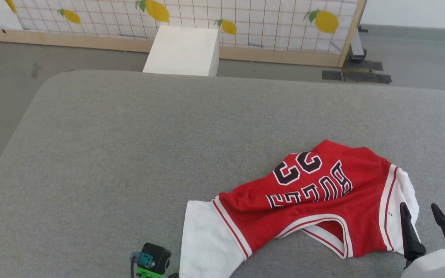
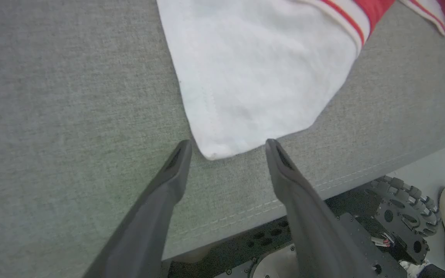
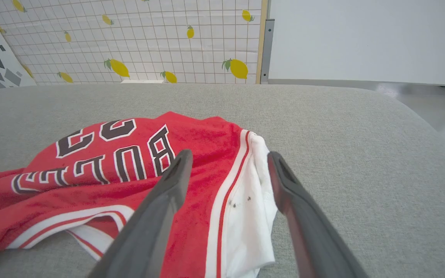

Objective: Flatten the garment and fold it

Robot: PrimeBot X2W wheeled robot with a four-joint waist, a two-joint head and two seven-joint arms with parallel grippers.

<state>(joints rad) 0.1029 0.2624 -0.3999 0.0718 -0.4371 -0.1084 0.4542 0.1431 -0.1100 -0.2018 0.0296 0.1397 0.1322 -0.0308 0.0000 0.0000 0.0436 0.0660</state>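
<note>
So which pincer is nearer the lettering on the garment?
Right. The right pincer is open over the striped trim beside the lettering; the left pincer is open at the corner of the near white sleeve.

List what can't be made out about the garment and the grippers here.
- Head view: the garment has its white sleeve end cut off by the bottom edge.
- Left wrist view: whether the left gripper touches the sleeve corner; its height cannot be judged.
- Right wrist view: dark specks on the white panel, too small to identify.
</note>
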